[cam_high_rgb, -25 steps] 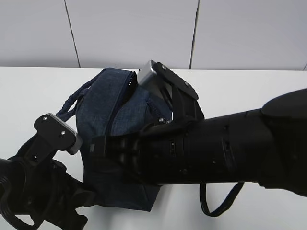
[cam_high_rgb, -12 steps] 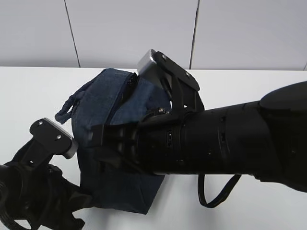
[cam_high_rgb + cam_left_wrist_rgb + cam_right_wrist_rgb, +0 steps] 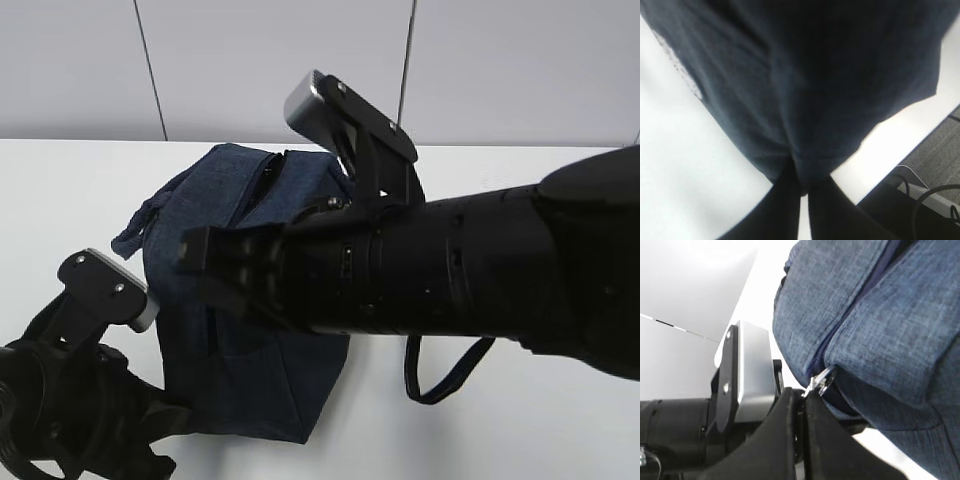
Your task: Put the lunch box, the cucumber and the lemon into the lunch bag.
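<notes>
- Exterior view: the bag point(image 3: 245, 310) stands on the white worktop point(image 3: 60, 190), left of centre, its zipper line running along the top toward the far side. One loop handle point(image 3: 445, 370) hangs at the bag's left. The right arm point(image 3: 450, 290) reaches across from the right over the bag's near top. The left arm point(image 3: 70, 400) sits low at the near left, against the bag's lower left corner. The left pincer's tips cannot be made out from this angle.
- Left wrist view: dark bag fabric point(image 3: 805, 90) fills most of the picture. The left pincer point(image 3: 804, 187) is clenched, its two fingers pinching a fold of the bag's lower edge. White worktop shows on both sides.
- Right wrist view: the right pincer point(image 3: 801, 400) is clenched on the silver zipper pull point(image 3: 816, 382) at the end of the bag's zipper. The left arm's camera block point(image 3: 752, 372) shows beyond it on the left.
- Lunch box, cucumber and lemon show in no view.
</notes>
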Available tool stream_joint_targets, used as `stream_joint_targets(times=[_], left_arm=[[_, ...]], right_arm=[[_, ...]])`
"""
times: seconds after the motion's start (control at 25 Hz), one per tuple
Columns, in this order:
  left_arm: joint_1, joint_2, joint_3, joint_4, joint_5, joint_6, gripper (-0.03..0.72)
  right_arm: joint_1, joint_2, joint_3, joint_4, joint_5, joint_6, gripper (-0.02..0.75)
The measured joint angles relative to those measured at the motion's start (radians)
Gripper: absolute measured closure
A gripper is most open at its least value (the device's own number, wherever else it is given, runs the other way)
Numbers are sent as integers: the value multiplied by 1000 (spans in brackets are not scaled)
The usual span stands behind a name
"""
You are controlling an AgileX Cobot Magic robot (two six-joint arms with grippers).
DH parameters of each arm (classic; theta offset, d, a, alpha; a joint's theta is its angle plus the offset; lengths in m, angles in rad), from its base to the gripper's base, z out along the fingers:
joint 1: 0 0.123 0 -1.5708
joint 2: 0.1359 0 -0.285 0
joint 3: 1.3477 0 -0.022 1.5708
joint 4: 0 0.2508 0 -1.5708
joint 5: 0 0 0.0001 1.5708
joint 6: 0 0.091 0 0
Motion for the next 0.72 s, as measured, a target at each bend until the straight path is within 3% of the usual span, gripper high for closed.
stream_joint_targets(times=[0.72], left_arm=[[0,5,61,-14,-21,0,705]], right_arm=[[-62,-5,-61,5,-22,-13,737]])
